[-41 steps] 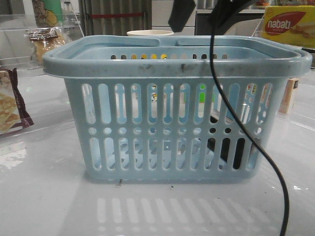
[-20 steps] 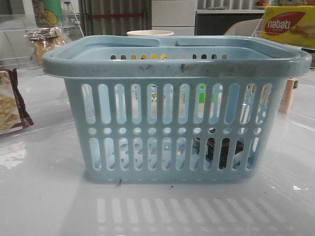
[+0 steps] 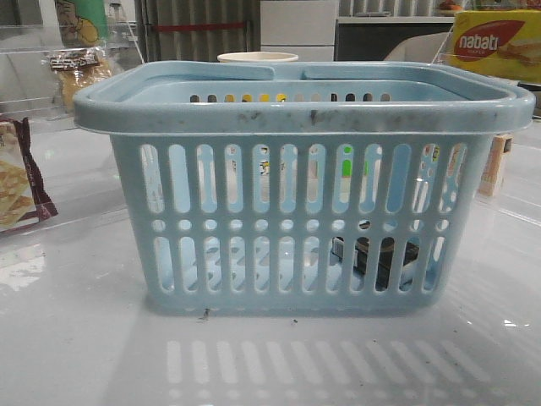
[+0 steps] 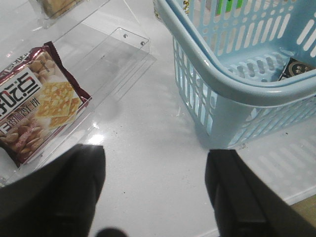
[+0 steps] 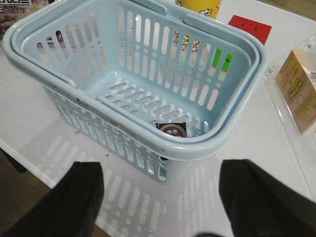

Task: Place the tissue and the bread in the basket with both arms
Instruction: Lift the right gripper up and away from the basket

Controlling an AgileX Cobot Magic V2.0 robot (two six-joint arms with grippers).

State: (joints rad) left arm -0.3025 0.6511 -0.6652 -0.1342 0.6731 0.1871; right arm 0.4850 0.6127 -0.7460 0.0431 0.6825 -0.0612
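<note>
One tissue [image 5: 171, 130] is seen lying flat on the floor of the basket [image 3: 304, 114]. The bread [image 3: 78, 74] is left behind on the worktop [image 3: 76, 338]. Both tools, left tool [image 4: 155, 190] and right tool [image 5: 160, 197], are held released above it.

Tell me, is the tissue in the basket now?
In. The tissue lies on the basket floor at one corner; the front view shows it dark behind the slots. Both grippers are open and empty.
</note>
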